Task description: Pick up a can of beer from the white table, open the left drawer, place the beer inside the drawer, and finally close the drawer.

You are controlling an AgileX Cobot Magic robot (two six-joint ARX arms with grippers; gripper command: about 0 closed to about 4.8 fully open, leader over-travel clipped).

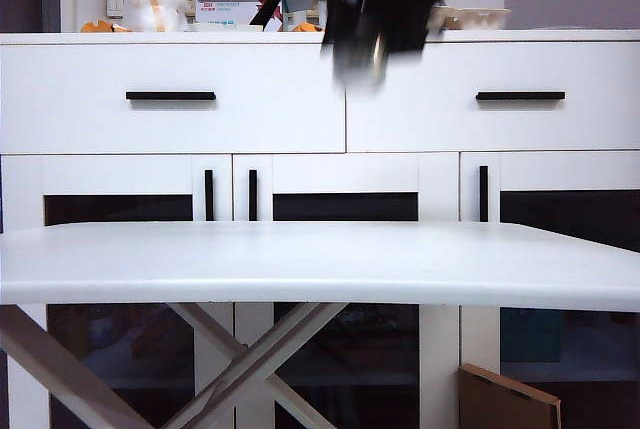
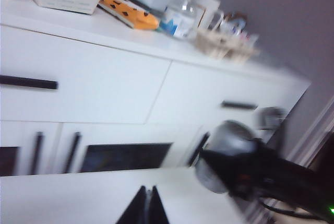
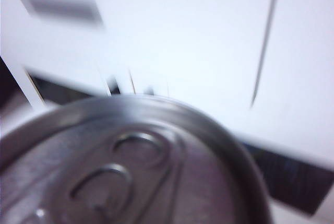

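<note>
Overhead, right gripper (image 1: pixel 372 49) grips can of beer (image 3: pixel 130 166) before closed left drawer (image 1: pixel 170 96); left gripper (image 2: pixel 148 203) jaws closed, empty.

The right gripper (image 1: pixel 385 19) is a dark blur cut off at the exterior view's top; the can (image 3: pixel 130 166) is blurred, its label unseen.

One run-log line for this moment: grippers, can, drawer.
right gripper: raised before cabinet, jaws on beer can | left gripper: shut, empty, over white table | left drawer: closed
</note>
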